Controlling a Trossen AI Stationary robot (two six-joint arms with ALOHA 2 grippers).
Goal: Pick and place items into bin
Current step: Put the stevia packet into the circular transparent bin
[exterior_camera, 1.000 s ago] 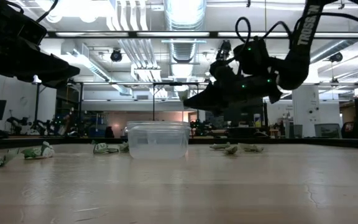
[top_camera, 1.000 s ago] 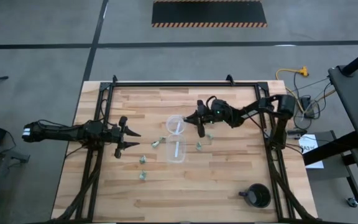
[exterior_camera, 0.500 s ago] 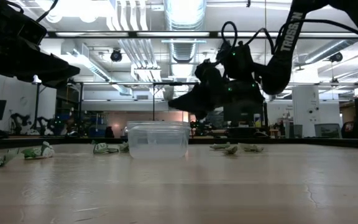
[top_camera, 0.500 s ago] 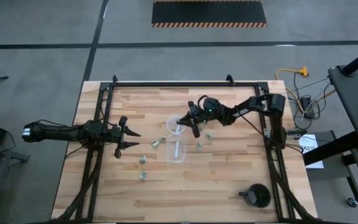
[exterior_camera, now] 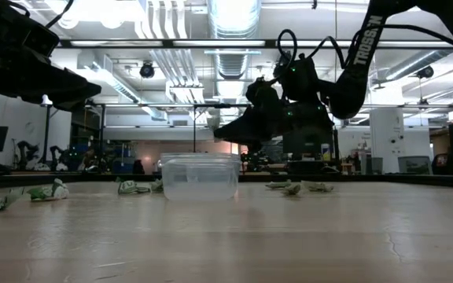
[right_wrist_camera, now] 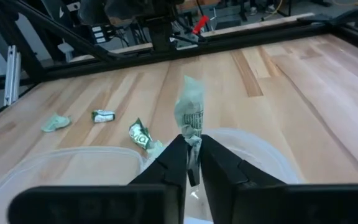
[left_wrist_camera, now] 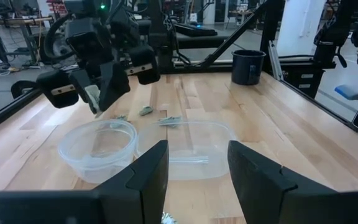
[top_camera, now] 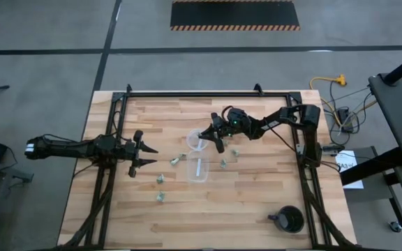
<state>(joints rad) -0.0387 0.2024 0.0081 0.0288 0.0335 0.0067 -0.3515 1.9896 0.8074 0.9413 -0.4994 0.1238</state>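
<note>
The bin (top_camera: 197, 139), a small round clear cup, stands mid-table next to a clear rectangular container (top_camera: 198, 169). My right gripper (top_camera: 209, 135) hovers over the bin's right rim, shut on one pale green-and-whitish item (right_wrist_camera: 191, 112); the left wrist view shows that gripper (left_wrist_camera: 96, 99) above the bin (left_wrist_camera: 98, 147). More items lie flat on the wood: one (top_camera: 174, 160) left of the containers, two (top_camera: 160, 179) (top_camera: 160, 196) nearer the near edge, and three (top_camera: 223, 164) (top_camera: 234, 152) on the right. My left gripper (top_camera: 145, 155) waits open, level, at the table's left. My right gripper pinches the item by its lower end (right_wrist_camera: 192, 142) between its two fingers. The fingers slant down from the table's right. The item is lifted clear, and its crumpled free end (right_wrist_camera: 190, 99) sticks out beyond the fingertips, above the bin (right_wrist_camera: 253, 152).
A white strip (top_camera: 197, 169) lies inside the rectangular container. A black round cup with a handle (top_camera: 289, 219) stands near the near right corner. Black frame rails (top_camera: 110, 139) run along the table's left, right and far sides. Bare wood lies toward the near edge.
My right gripper has travelled toward the table's left with the item still pinched, from beside the bin's right side to above its rim. For the last half second it has nearly held still. My left arm has kept still.
</note>
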